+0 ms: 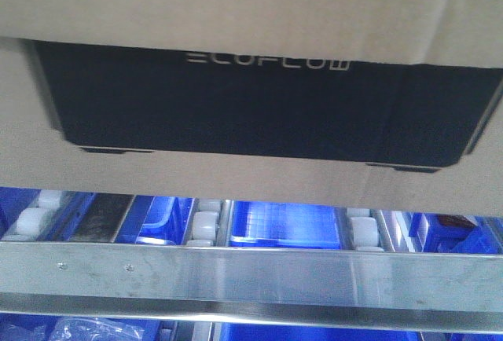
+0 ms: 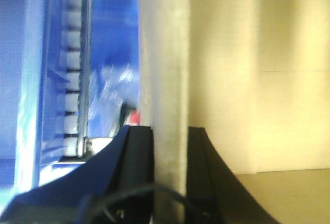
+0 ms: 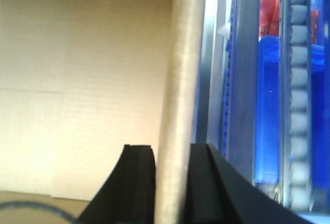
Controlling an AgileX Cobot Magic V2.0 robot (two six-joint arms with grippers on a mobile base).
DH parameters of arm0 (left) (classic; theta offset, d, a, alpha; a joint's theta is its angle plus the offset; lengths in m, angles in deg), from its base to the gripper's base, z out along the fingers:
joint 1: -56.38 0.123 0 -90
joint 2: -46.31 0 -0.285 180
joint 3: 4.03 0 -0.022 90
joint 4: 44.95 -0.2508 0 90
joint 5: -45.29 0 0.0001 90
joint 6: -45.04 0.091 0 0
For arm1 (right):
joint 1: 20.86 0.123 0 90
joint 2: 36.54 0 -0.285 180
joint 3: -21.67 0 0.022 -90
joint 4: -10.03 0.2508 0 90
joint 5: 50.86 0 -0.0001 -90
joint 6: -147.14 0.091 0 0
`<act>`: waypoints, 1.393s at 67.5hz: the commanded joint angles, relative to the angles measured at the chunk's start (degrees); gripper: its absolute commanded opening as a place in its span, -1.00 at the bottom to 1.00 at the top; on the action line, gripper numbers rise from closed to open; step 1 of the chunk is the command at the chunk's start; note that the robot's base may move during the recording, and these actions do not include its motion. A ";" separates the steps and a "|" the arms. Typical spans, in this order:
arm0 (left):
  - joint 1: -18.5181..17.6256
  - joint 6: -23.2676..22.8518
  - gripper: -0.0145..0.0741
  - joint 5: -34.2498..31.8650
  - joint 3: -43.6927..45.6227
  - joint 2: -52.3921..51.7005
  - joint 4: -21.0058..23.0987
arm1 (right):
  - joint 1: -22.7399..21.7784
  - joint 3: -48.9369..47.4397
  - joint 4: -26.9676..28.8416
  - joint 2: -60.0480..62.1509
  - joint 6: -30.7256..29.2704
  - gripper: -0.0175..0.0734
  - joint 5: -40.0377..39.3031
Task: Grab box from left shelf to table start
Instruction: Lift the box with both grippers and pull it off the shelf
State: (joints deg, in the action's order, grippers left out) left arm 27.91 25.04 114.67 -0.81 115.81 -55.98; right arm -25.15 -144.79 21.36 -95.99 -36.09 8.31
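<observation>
Box (image 1: 236, 11) tight in left claw (image 2: 169, 132), right claw (image 3: 171, 149)

Left end effector (image 2: 169, 133) pinching box (image 2: 258, 79) edge between both fingers; right end effector (image 3: 171, 150) same.

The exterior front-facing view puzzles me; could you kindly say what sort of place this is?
Probably a warehouse or stockroom with flow racking: a brushed metal shelf rail, white roller tracks behind it, blue plastic bins between the tracks, and an ECOFLOW cardboard box.
</observation>
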 commanded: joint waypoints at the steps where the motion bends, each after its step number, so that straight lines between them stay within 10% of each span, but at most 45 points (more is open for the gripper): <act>1: -0.66 -2.26 -0.88 -8.51 -2.94 -7.09 0.64 | -0.36 2.76 1.96 5.98 -0.93 -0.49 -5.22; 47: -0.66 -3.19 -0.88 -20.19 -24.87 -42.93 3.84 | -0.36 12.19 9.18 39.20 -0.98 -0.49 -5.95; 94: -0.66 -3.10 -0.88 -20.19 -24.87 -45.17 3.84 | -0.36 12.19 9.37 41.68 -0.98 -0.49 -5.54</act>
State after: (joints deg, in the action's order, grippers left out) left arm 27.65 24.20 105.98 -28.22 70.64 -53.60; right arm -25.25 -131.10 32.85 -53.03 -36.59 10.29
